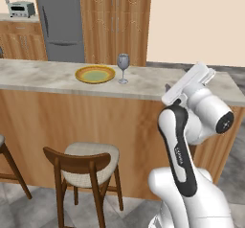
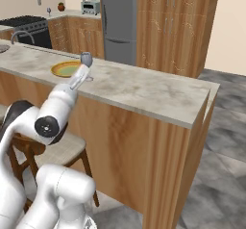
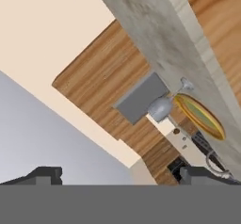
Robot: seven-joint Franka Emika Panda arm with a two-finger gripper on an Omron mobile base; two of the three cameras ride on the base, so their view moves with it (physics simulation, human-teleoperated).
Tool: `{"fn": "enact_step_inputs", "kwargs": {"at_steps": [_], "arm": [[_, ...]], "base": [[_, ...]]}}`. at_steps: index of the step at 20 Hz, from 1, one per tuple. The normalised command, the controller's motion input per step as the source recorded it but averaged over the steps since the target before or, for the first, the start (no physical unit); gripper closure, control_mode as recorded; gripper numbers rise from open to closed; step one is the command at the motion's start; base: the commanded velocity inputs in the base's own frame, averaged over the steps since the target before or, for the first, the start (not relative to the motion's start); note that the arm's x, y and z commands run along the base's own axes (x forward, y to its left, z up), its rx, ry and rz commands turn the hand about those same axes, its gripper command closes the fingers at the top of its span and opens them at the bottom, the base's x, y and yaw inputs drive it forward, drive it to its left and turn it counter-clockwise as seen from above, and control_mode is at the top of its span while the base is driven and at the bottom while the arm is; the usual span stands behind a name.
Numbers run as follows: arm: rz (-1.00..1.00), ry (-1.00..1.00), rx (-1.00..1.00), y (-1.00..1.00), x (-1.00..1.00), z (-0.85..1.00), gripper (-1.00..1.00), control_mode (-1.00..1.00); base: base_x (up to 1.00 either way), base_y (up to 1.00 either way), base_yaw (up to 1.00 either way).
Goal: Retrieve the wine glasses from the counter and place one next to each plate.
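One wine glass (image 1: 123, 66) stands upright on the long marble bar top (image 1: 43, 76), just right of the golden-yellow plate (image 1: 95, 74). Both also appear in the right base view, glass (image 2: 86, 59) and plate (image 2: 64, 69), and in the hand view, glass (image 3: 162, 106) and plate (image 3: 200, 116). My gripper (image 3: 121, 175) is open with nothing between its fingertips (image 3: 46, 174). The white hand (image 1: 189, 84) hovers near the bar's front edge, right of the glass and apart from it. The counter (image 2: 72, 14) runs along the back wall.
A wooden bar stool (image 1: 88, 164) with a pale cushion stands in front of the bar, left of my arm. A grey fridge (image 1: 60, 21) and tall wooden cabinets (image 1: 115, 21) stand behind. A toaster (image 2: 90, 6), stove (image 2: 26, 27) and faucet (image 2: 20, 34) lie at the back left.
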Motion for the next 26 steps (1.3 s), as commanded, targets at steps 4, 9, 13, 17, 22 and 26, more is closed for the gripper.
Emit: {"fn": "enact_step_inputs", "kwargs": {"at_steps": [4, 9, 13, 17, 22, 26], "arm": [[0.00, 0.10, -0.17, 0.00, -0.17, 0.00, -1.00, -1.00], [-0.02, 0.37, -0.36, 0.00, -0.35, -0.01, -1.00, -1.00], [-0.04, 0.21, -0.33, 0.00, -0.24, -0.40, -1.00, -1.00], [-0.04, 0.28, -0.14, 0.00, -0.21, -0.06, -1.00, -1.00], [0.00, 0.20, -0.09, -0.01, -0.24, -0.21, -1.00, -1.00], [0.00, 0.23, 0.00, -0.03, -0.02, 0.05, -1.00, -1.00]], "base": [[0.00, 0.00, 0.00], [0.00, 0.00, 0.00], [0.00, 0.00, 0.00], [0.00, 0.00, 0.00], [0.00, 0.00, 0.00], [0.00, 0.00, 0.00]]}}
